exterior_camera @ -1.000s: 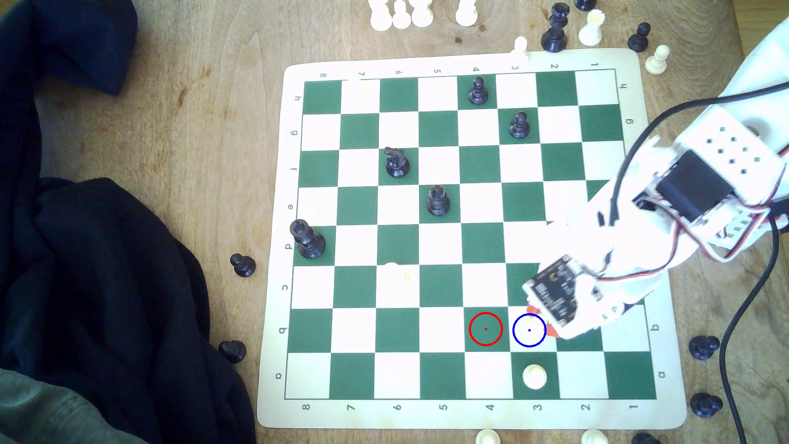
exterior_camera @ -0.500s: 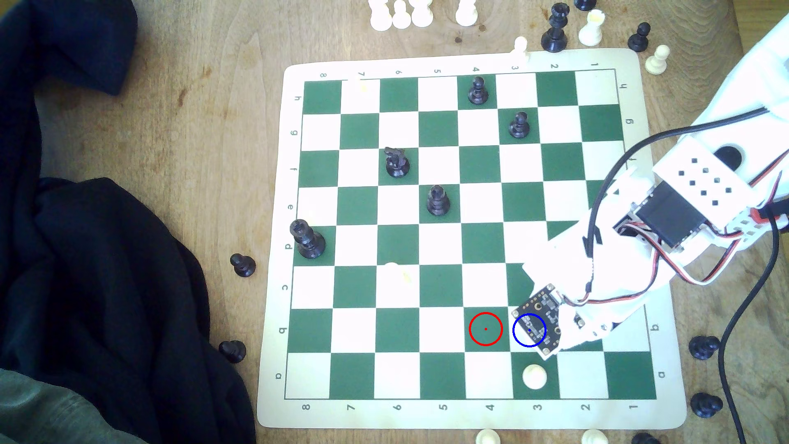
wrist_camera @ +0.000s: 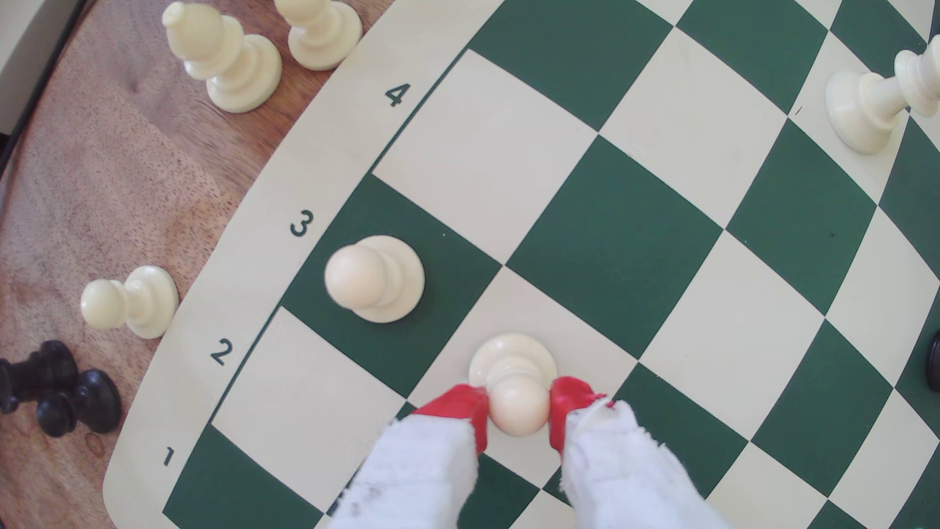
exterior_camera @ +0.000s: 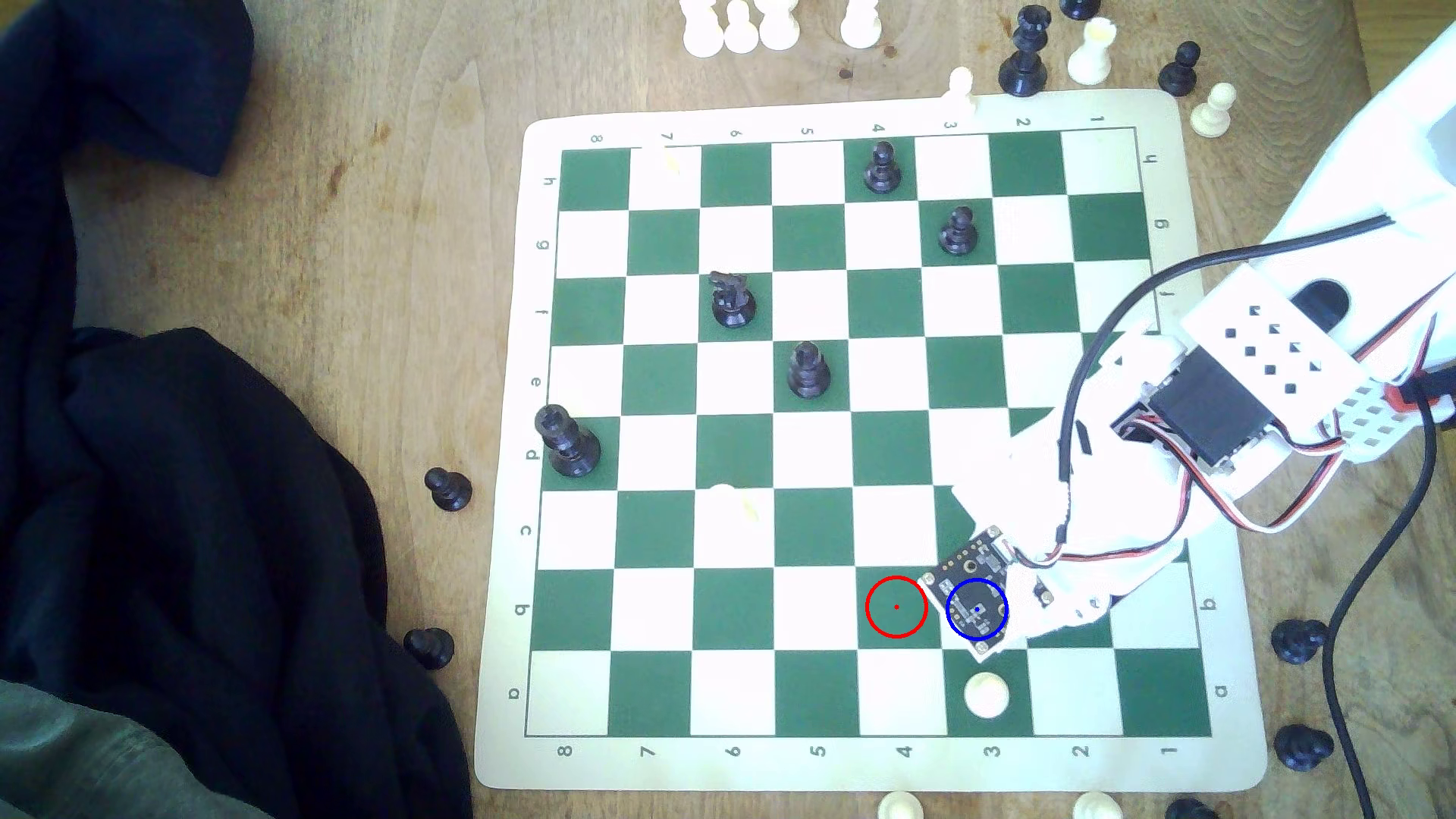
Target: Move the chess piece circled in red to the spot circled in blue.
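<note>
At the near end of the wrist view, the gripper (wrist_camera: pixel 519 412), two white fuzzy-wrapped arms ending in red fingertips (wrist_camera: pixel 470 407), is pinched narrowly on the round head of a small cream-white plastic chess piece (wrist_camera: pixel 513 376). One red tip presses each side of the head, and the piece's round base sits upright on a white square. In the exterior view that square is the spot (exterior_camera: pixel 977 609), a white square under a thin blue ring with a blue dot; the arm's dark circuit board (exterior_camera: pixel 967 591) lies over it there and hides the piece. Just to the exterior view's left of the ring is a red ring with a red dot (exterior_camera: pixel 896 606) on a bare green square.

One square nearer the board's numbered edge stands a second cream-white pawn (wrist_camera: pixel 374 278) on the green square beside the numeral 3, close to the held piece but not touching it. Beyond that edge, on the brown wooden table (wrist_camera: pixel 101 168), rest a loose cream pawn (wrist_camera: pixel 129 302), two black pieces (wrist_camera: pixel 56 389) lying together, and two taller cream pieces (wrist_camera: pixel 224 56).

Farther across the green-and-white vinyl chessboard (exterior_camera: pixel 859 787), the exterior view shows black pieces spread apart: a bishop (exterior_camera: pixel 807 370), a knight (exterior_camera: pixel 733 299), and two pawns (exterior_camera: pixel 881 167) near the far edge.
</note>
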Motion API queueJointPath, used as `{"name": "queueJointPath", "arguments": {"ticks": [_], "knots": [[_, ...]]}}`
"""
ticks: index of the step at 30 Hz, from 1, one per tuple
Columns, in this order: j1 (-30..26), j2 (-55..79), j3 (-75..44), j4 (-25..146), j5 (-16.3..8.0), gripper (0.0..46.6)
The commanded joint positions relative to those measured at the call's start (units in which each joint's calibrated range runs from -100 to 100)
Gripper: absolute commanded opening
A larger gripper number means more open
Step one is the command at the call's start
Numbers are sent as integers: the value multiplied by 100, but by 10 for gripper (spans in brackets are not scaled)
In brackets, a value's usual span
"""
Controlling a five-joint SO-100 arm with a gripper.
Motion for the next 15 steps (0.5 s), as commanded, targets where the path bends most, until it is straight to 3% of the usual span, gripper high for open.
{"name": "queueJointPath", "arguments": {"ticks": [1, 5, 8, 10, 15], "knots": [[68, 8, -184, -73, 44, 3], [108, 92, -193, -73, 44, 7], [108, 67, -193, -16, 59, 130], [108, -52, -202, 74, 59, 162], [155, -680, -130, 574, 59, 170]]}}
